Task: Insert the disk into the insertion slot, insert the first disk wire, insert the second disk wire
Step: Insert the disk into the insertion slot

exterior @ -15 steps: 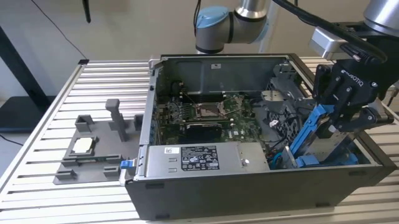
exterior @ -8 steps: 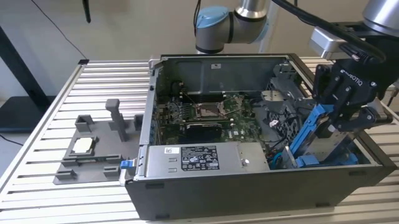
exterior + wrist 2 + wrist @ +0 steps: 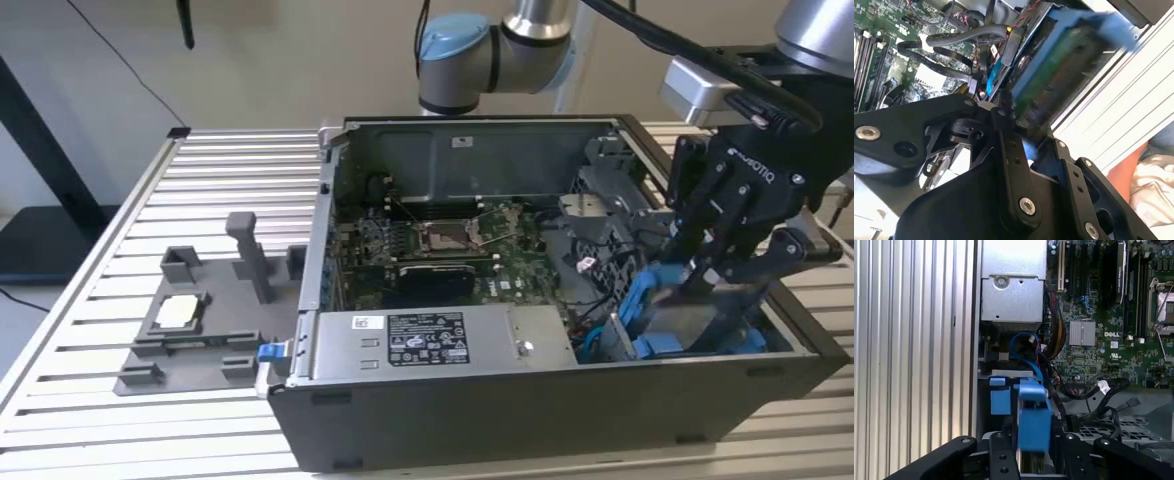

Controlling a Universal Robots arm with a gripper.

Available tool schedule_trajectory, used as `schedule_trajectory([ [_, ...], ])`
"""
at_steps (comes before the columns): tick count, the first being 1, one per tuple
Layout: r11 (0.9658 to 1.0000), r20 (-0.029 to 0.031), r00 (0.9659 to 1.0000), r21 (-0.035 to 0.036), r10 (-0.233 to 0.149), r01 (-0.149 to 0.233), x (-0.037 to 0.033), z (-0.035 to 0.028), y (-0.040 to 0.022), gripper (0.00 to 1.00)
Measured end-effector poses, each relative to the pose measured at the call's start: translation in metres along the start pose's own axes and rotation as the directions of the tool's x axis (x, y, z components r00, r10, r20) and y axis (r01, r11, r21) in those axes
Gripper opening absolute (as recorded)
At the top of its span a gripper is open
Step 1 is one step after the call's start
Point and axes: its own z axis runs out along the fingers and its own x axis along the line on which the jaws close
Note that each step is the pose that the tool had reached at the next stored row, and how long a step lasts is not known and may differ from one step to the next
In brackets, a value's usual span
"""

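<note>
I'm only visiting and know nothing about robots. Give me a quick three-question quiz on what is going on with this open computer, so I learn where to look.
1. Multiple choice: what do the arm's jaws grip? A) the disk in its blue carrier; B) a memory stick; C) a screwdriver.
2. True or false: the computer case is closed, with its inside hidden.
3. Fill in: in the exterior view, the grey holder on the slatted table stands on the case's ____ side.
Key: 1 A; 2 false; 3 left (the exterior view's left).
</note>
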Motion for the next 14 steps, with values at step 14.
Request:
schedule_trajectory([
  [14, 0.9973, 0.006, 1.0, 0.0738, -0.001, 0.0, -0.0047, -0.0044, 0.0004, 0.4],
])
